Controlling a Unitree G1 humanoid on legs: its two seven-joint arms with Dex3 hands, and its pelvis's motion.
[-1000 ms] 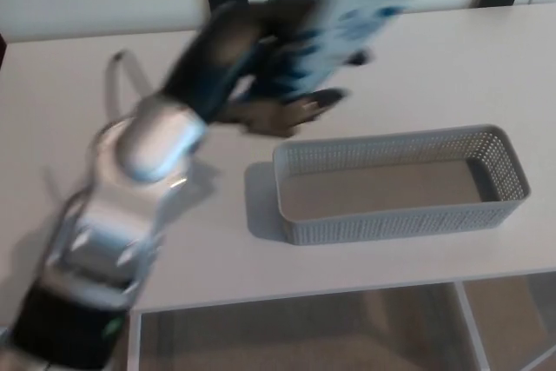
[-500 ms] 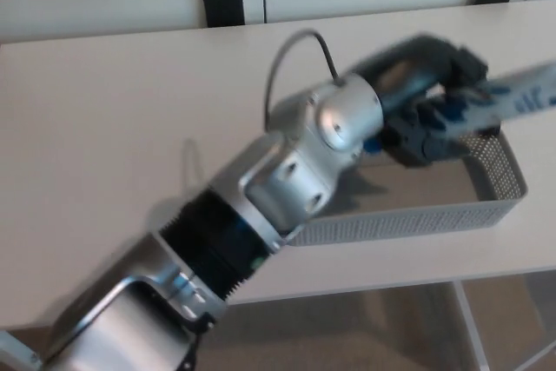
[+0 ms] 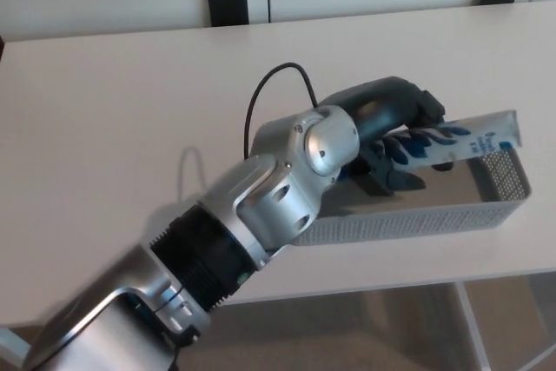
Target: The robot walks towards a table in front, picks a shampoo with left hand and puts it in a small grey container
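The left hand [image 3: 395, 152], clenched around the shampoo [image 3: 473, 136], holds it sideways over the grey container [image 3: 486, 211] on the white surface [image 3: 130, 128]; the placing step is under way, and the next move likely calls for lowering, then letting go.

Table [image 3: 104, 128] was bare left of and behind grey container [image 3: 491, 208], free passage there. Left arm [image 3: 287, 188] crossed over container's left part, covering it. Left hand [image 3: 395, 149] gripping shampoo tube [image 3: 465, 138] hung above container; only right end was uncovered.
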